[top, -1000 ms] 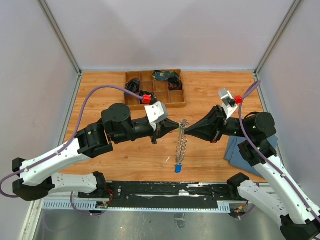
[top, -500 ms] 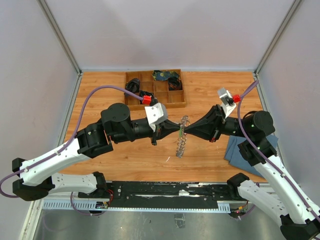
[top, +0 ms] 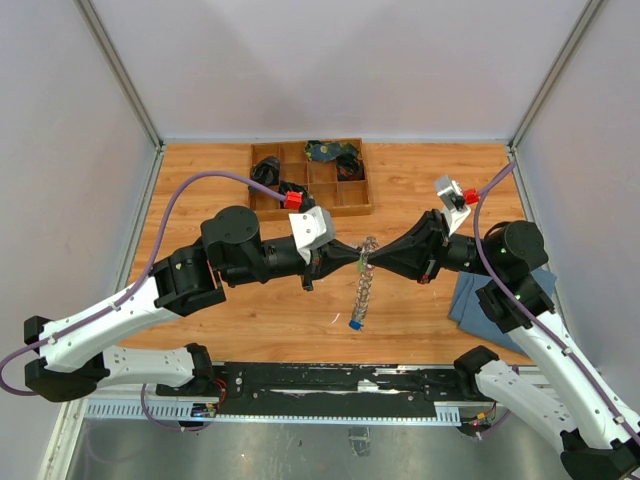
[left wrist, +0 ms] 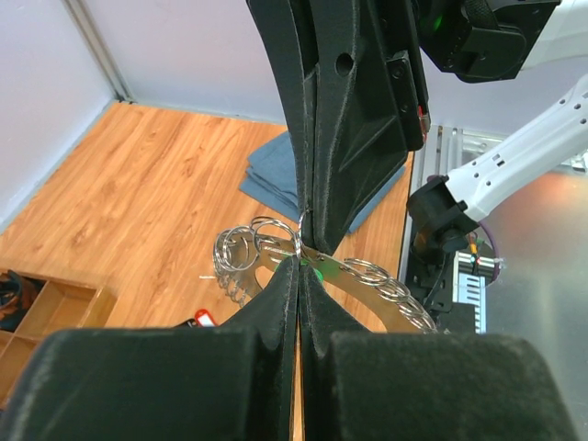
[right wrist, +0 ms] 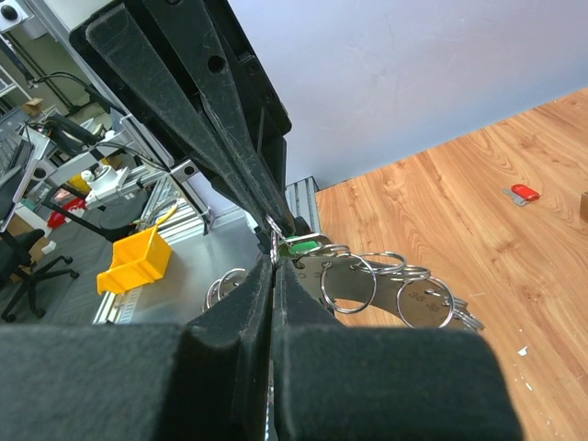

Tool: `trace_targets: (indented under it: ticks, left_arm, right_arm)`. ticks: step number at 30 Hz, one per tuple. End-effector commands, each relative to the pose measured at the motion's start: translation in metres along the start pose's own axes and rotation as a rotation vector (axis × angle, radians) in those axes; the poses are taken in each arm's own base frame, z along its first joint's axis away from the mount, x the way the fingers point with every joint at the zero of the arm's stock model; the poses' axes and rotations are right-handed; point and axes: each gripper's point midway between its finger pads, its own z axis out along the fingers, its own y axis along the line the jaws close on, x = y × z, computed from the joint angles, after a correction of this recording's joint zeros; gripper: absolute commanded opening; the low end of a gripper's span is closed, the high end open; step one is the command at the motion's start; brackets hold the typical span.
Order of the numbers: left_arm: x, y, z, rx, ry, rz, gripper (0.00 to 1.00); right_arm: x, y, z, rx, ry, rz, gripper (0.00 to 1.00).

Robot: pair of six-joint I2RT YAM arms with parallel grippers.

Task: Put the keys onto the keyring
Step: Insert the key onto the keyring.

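The keyring (top: 361,285), a metal band strung with many silver rings, hangs in the air between my two grippers, with a blue-headed key (top: 354,324) at its low end. My left gripper (top: 355,262) and right gripper (top: 371,263) meet tip to tip, both shut on its upper part. In the left wrist view my shut left gripper (left wrist: 300,264) pinches the keyring (left wrist: 367,280) by a green-headed key (left wrist: 317,270). In the right wrist view my shut right gripper (right wrist: 274,260) pinches a small ring beside the green head (right wrist: 299,246). A red-headed key (right wrist: 525,193) lies loose on the table.
A wooden compartment tray (top: 352,200) with dark items stands at the back of the table. A folded blue cloth (top: 478,300) lies at the right, under the right arm. The red key also shows in the left wrist view (left wrist: 204,319).
Both grippers stay pinched together, at about the same height. The hanging keyring swung: its blue key rose out of sight half a second ago and hangs low again now.
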Motion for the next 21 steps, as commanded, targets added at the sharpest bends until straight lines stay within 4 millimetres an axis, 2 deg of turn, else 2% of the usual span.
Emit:
trace_targets:
  ticks: [1,21]
  left_arm:
    - [-0.022,-0.007,-0.006,0.032,-0.07,0.019,0.01]
    - [-0.011,-0.011,0.0,0.059,-0.032,0.021,0.01]
  right_arm:
    - [-0.029,0.009,-0.001,0.017,-0.084,-0.061,0.01]
    - [-0.041,0.006,-0.001,0.047,-0.159,-0.055,0.01]
